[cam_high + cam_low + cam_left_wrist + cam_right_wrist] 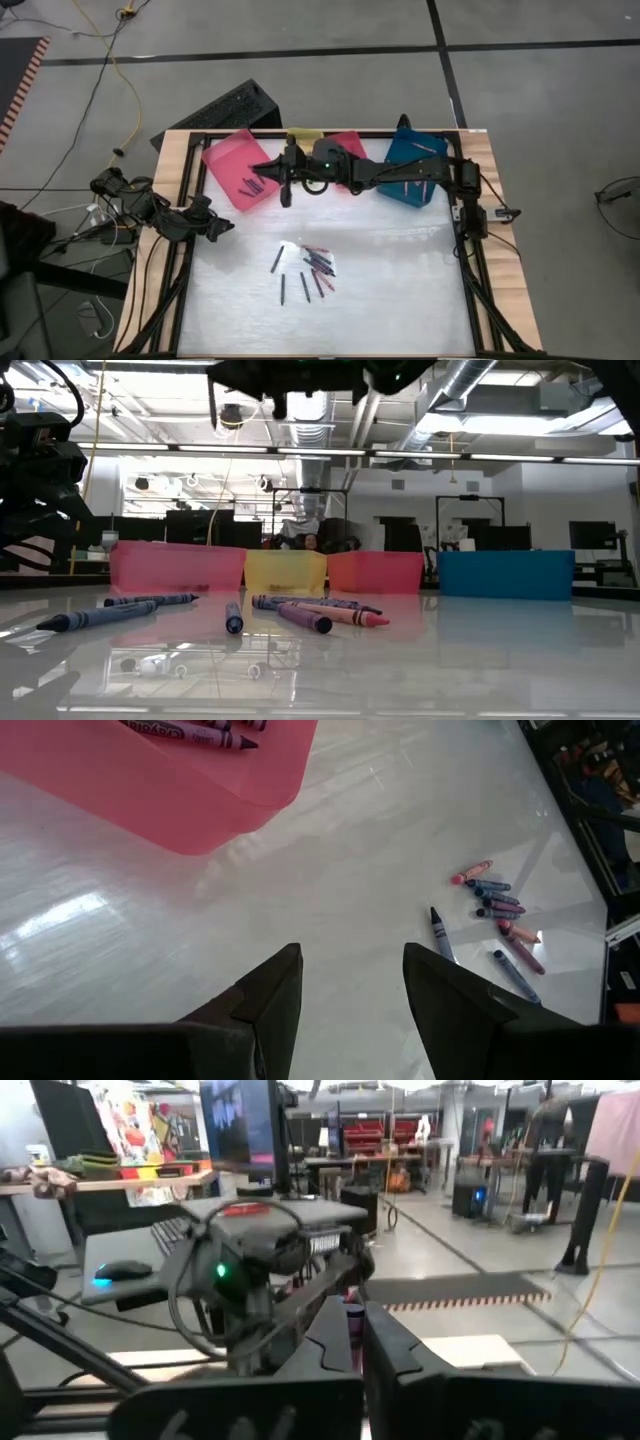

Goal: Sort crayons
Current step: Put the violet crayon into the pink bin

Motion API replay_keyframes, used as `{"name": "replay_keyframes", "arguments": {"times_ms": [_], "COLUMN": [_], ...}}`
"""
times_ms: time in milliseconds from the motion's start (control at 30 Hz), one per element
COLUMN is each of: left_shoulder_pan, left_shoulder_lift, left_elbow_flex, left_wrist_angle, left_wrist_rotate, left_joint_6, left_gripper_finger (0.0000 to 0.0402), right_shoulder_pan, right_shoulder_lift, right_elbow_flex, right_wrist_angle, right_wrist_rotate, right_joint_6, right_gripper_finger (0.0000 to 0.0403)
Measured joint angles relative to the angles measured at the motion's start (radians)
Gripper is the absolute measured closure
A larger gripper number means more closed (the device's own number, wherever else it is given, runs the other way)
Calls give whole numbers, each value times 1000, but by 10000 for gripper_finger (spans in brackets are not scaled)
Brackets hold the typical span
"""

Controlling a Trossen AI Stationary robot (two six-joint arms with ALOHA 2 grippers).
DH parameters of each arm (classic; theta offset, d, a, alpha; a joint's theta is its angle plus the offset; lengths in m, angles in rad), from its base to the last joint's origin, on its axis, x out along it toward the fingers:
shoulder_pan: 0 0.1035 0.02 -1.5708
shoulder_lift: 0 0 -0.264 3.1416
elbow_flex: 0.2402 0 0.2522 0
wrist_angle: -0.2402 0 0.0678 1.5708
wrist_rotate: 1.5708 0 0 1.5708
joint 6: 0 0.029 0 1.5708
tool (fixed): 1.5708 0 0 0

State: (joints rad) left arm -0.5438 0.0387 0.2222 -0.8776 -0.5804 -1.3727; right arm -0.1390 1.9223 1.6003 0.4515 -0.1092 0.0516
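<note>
High view: crayons (308, 268) are lying lower centre, nearer the spread left tool (222, 227); right tool (262, 168), pressed together, is hanging upper centre.

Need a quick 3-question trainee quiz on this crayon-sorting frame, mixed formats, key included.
1. True or false: the pink tray already holds crayons.
2. Which gripper has open fingers? A) left gripper B) right gripper
3. Fill in: the loose crayons lie on the bare ____, apart from every tray.

Key: 1 true, dark crayons lie inside it. 2 A; the right one is shut, up over the trays. 3 table.
</note>
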Motion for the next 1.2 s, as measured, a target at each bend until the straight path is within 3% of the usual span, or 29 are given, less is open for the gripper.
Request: {"name": "replay_keyframes", "arguments": {"times_ms": [200, 467, 700, 967, 1200], "left_shoulder_pan": [0, 0, 0, 0, 0], "left_shoulder_lift": [0, 0, 0, 0, 0], "left_elbow_flex": [0, 0, 0, 0, 0], "left_wrist_angle": [0, 0, 0, 0, 0], "left_wrist_rotate": [0, -1, -1, -1, -2], "left_joint_6": [0, 0, 0, 0, 0], "left_gripper_finger": [236, 236, 236, 236, 236], "right_shoulder_pan": [-6, -34, -67, -87, -93], "right_shoulder_lift": [144, 335, 421, 424, 424], "right_elbow_flex": [47, 218, 333, 338, 338], "right_wrist_angle": [160, 167, -1, -218, -276], "right_wrist_rotate": [26, 80, 135, 203, 204], "right_joint_6": [34, 38, 38, 37, 19], "right_gripper_finger": [396, 395, 395, 391, 339]}}
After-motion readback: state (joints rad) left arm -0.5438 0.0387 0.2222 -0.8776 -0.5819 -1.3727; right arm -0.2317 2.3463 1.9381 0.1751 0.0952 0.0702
